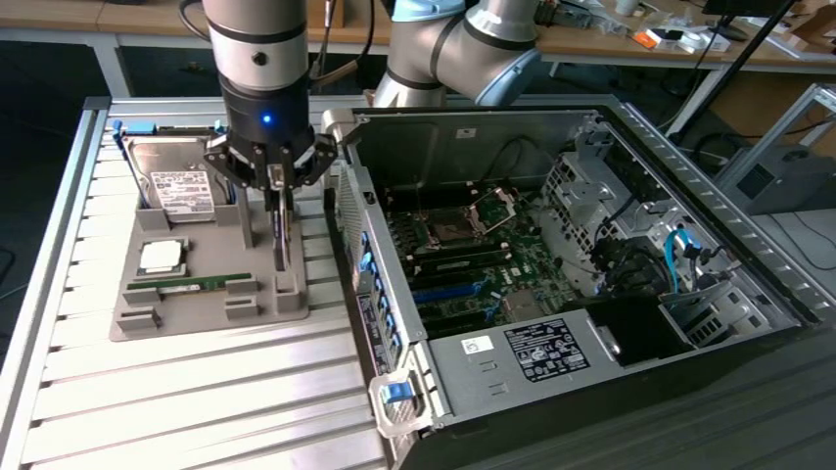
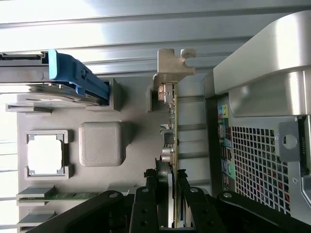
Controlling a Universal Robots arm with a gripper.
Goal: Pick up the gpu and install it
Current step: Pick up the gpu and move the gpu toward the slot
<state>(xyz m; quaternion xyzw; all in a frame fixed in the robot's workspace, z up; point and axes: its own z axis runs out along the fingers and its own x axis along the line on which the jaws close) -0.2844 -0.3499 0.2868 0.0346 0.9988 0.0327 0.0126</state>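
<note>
Two fingers (image 2: 148, 204) of the gripper (image 1: 278, 191) pinch the top edge of the gpu (image 1: 280, 245), which stands upright on the gray holder (image 1: 196, 318) at its side nearest the open computer case (image 1: 731, 225). Only a narrow gap separates the card from the case wall. The hard drive (image 1: 176, 181), processor (image 1: 160, 255) and memory stick (image 1: 196, 282) sit on its other side.

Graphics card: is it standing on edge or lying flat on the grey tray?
Standing on edge: the wrist view shows the graphics card as a thin strip, the end effector clamping its two faces.
</note>
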